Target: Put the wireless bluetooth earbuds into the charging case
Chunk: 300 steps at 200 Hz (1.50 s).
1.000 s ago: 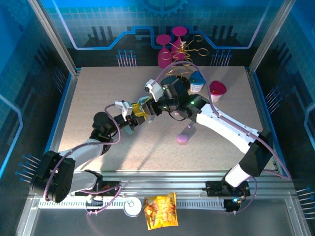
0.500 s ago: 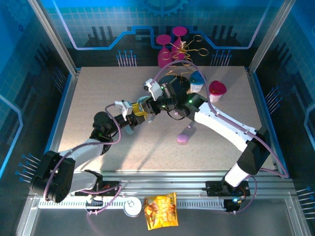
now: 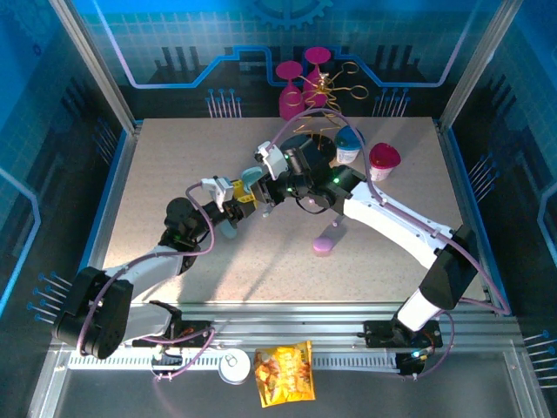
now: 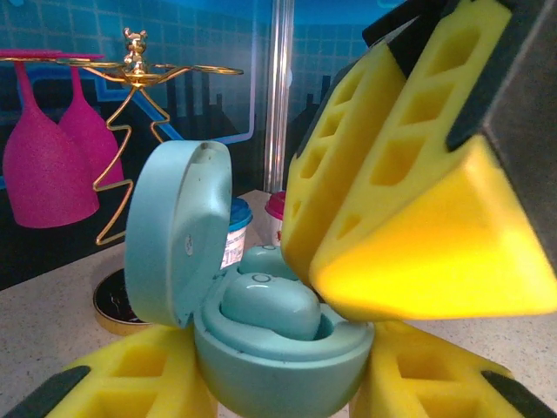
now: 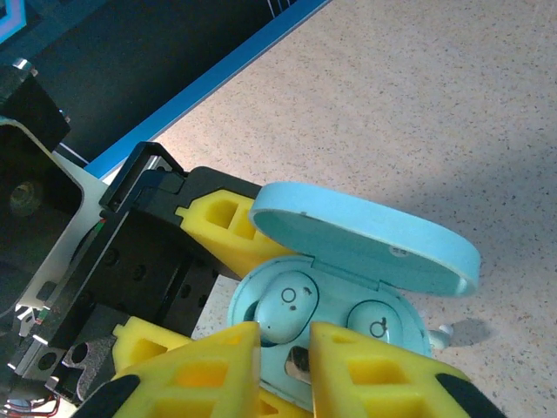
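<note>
My left gripper (image 4: 278,383) is shut on the pale blue charging case (image 5: 365,235), holding it above the table with its lid open. Two pale blue earbuds lie in it. One earbud (image 5: 376,324) sits flat in its well. The other earbud (image 5: 291,300) is tilted, with its near end raised. My right gripper (image 5: 285,348) reaches in from above, its yellow fingers (image 4: 418,218) closed to a narrow gap on that raised end. In the top view both grippers meet at the case (image 3: 251,177) over the table's middle.
A lilac case (image 3: 325,244) lies on the table right of centre. Pink glasses (image 3: 291,96), a gold wire stand (image 3: 326,87) and two small cups (image 3: 350,144) stand at the back. A snack bag (image 3: 283,374) and a can (image 3: 233,366) rest on the front rail.
The right wrist has shifted slightly over the case, and the pale blue lid now shows beside its fingers in the top view. The left arm has stayed put.
</note>
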Tool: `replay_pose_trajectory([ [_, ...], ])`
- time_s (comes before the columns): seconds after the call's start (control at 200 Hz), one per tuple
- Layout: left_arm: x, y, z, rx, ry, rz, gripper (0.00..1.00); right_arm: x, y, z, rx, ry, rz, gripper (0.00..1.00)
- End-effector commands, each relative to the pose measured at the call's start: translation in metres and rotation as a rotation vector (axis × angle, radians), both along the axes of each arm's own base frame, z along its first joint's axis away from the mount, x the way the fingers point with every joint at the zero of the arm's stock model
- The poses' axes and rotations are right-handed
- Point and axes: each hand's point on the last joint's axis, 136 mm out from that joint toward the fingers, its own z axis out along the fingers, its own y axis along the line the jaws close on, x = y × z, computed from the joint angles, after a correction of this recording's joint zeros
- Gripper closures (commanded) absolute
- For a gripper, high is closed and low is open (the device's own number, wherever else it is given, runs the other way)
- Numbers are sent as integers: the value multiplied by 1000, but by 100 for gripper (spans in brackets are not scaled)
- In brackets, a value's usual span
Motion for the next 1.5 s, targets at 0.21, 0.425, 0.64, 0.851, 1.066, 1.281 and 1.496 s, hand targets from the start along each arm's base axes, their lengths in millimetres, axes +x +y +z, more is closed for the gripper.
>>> replay_pose_trajectory([
  [0.21,-2,3,14,-5,-71,17,83,-7,-14,30,87,-98,-20,59],
  [0.425,-12,-4,9,20,-121,-45,83,0,-31,55,156,-187,-69,46],
  [0.64,-24,-9,1,45,-164,-106,83,25,-37,51,107,-149,-123,45],
  [0.851,-33,-15,-1,52,-185,-170,83,35,-28,34,51,-80,-108,45],
  [1.066,-22,-12,1,49,-143,-123,84,19,-30,11,-24,-35,-47,45],
  [1.281,-12,-6,6,49,-123,-60,84,-9,-37,11,-33,-66,4,45],
  [1.496,-17,-8,17,15,-160,-83,84,-8,-51,27,104,-45,-97,33],
])
